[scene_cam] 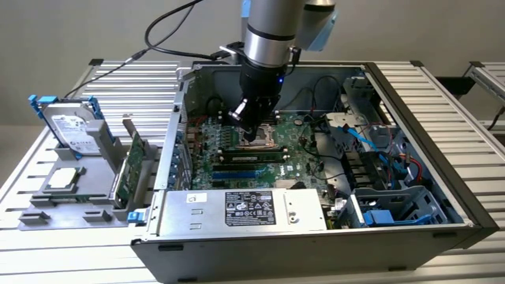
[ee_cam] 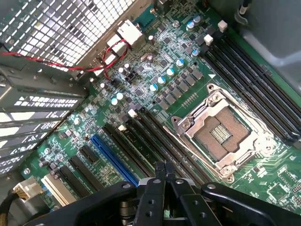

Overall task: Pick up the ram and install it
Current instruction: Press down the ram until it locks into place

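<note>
A long, narrow green stick with dark chips, which looks like the ram (scene_cam: 252,157), stands in a black slot of the motherboard (scene_cam: 300,168), just in front of the CPU socket (scene_cam: 256,142). My gripper (scene_cam: 251,137) hangs over that socket inside the open computer case, close above the stick. In the wrist view the gripper (ee_cam: 163,165) is shut with its fingertips pressed together and nothing between them. It is above the rows of long black slots (ee_cam: 146,136) beside the open socket (ee_cam: 225,136). Whether a stick sits in those rows I cannot tell from the wrist view.
The case walls (scene_cam: 410,118) ring the board, with the power supply (scene_cam: 245,210) at the front and drive bays with blue cables (scene_cam: 379,160) on the exterior view's right. Outside, a grey holder carries a hard drive (scene_cam: 71,127) and a large green card (scene_cam: 130,163).
</note>
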Tool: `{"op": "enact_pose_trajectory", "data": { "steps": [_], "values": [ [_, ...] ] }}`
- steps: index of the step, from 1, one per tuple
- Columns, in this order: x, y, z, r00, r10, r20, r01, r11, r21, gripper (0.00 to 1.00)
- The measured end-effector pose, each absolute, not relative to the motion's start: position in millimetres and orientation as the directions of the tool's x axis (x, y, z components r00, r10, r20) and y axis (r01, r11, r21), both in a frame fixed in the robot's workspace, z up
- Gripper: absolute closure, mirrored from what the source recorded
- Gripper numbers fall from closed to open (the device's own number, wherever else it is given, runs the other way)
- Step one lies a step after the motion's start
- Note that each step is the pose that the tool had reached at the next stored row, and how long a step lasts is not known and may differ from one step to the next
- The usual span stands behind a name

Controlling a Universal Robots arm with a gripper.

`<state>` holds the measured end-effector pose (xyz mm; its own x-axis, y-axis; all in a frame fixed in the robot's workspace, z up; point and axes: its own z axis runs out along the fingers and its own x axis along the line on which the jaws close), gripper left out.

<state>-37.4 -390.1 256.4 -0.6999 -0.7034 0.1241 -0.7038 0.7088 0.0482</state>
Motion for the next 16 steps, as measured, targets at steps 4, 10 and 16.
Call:
{"op": "enact_pose_trajectory", "data": {
  "steps": [4,10,16],
  "values": [
    [-37.3,-390.1,259.1,-0.72,-0.682,0.128,-0.683,0.729,0.044,0.89],
    [-37.4,-390.2,261.6,-0.752,-0.644,0.139,-0.647,0.762,0.032,0.89],
    [-37.4,-390.1,263.0,-0.785,-0.603,0.14,-0.607,0.794,0.022,0.89]
  ]
}}
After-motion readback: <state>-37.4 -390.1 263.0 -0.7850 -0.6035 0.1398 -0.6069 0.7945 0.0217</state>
